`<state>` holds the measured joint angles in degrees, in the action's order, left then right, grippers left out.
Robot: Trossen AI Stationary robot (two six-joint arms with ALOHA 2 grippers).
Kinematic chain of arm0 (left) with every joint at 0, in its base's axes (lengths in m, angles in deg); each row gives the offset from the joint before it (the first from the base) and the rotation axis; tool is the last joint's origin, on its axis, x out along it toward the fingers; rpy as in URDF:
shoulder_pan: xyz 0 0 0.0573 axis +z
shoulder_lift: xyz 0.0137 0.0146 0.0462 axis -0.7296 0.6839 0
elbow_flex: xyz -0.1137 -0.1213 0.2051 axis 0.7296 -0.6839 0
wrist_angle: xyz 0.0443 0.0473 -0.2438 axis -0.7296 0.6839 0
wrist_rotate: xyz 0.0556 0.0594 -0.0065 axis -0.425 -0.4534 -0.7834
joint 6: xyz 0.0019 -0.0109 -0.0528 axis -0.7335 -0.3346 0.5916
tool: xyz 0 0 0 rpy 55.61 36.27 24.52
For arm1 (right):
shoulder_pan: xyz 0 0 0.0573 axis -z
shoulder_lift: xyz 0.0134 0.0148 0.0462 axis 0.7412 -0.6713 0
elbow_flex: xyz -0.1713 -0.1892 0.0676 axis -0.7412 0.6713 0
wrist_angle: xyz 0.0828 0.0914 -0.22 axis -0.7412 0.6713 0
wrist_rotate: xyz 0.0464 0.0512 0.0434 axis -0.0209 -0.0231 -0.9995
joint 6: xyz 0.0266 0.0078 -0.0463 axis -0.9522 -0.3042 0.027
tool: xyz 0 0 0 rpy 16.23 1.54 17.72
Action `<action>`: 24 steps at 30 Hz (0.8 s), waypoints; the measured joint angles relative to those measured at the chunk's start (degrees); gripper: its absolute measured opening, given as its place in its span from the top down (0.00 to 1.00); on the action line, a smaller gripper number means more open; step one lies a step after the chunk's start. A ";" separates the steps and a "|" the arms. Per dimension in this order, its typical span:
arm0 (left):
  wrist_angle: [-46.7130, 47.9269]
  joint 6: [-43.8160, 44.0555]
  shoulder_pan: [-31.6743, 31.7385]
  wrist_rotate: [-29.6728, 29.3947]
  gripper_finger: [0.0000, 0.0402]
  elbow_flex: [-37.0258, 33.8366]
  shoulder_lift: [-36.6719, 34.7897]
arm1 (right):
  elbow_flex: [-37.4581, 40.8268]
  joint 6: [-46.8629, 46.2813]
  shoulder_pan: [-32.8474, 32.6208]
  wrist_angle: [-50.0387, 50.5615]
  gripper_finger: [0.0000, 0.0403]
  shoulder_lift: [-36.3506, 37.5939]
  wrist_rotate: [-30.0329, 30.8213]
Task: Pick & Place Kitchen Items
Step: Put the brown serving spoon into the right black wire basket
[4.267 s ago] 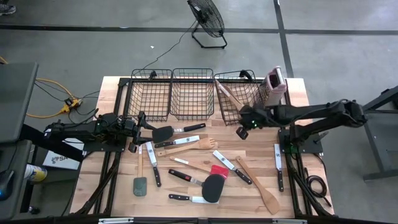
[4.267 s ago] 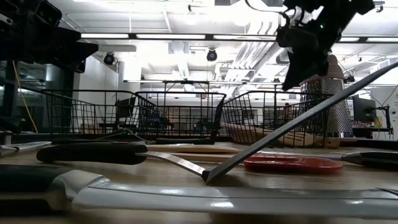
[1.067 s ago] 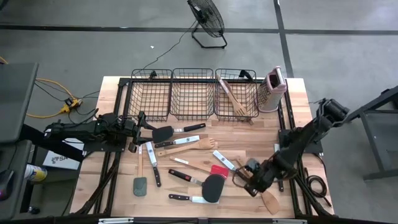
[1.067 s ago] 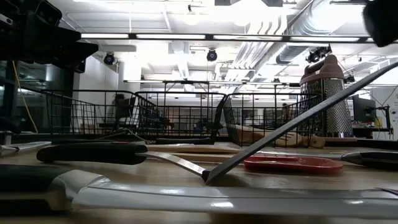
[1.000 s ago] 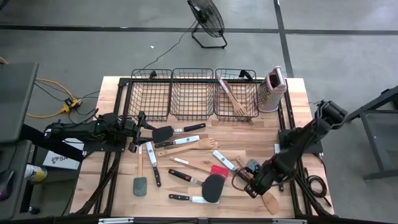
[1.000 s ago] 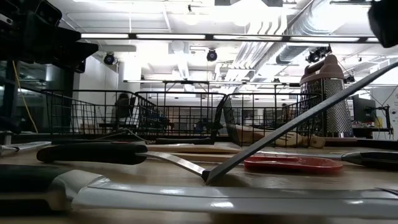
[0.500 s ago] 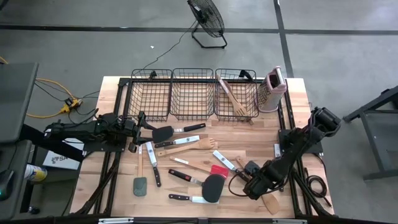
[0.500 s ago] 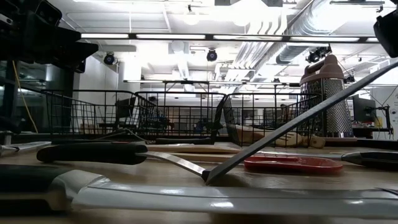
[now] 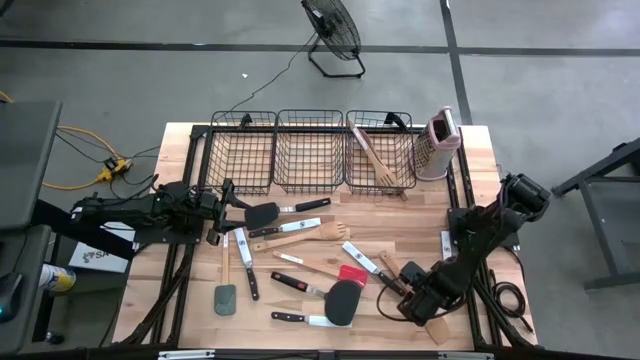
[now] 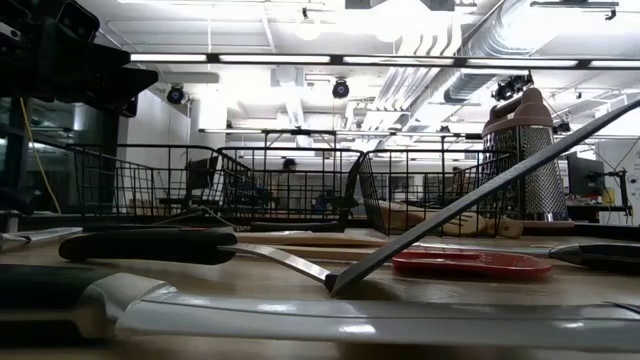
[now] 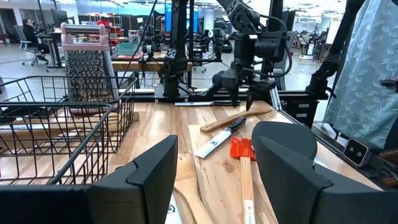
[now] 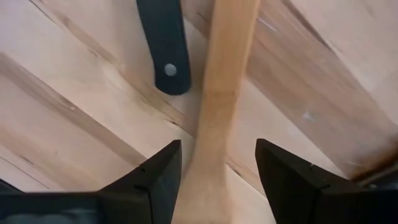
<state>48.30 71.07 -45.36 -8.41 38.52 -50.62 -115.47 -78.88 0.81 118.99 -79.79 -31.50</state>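
Note:
My right gripper (image 9: 408,300) is open near the table's front right, pointing down over a pale wooden spatula (image 9: 436,329). In the right wrist view its fingers (image 12: 216,148) stand on either side of the spatula's handle (image 12: 219,93), which lies flat on the table. The black handle end of a knife (image 12: 165,43) lies just beside it. My left gripper (image 9: 226,204) waits open at the table's left, with nothing between its fingers (image 11: 214,180). Several knives and spatulas lie flat across the middle of the table.
Three black wire baskets (image 9: 310,150) line the far edge; the right one (image 9: 400,160) holds wooden utensils (image 9: 372,152). A pink-and-white grater (image 9: 440,145) stands at the far right. A red-headed spatula (image 9: 350,273) and a black spatula (image 9: 342,301) lie left of my right gripper.
My right gripper has come down and a long way toward the table's near edge, from beside the right basket to the wooden spatula, and its arm has left the top right corner of the low view. The utensils lie as before.

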 joint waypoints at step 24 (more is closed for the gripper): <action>0.00 0.00 -0.01 0.02 0.47 0.00 0.01 | 1.22 -0.28 1.62 -3.17 0.71 -6.37 -1.96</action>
<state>48.30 71.07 -45.37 -8.39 38.52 -50.61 -114.25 -79.17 2.43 115.83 -86.16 -33.46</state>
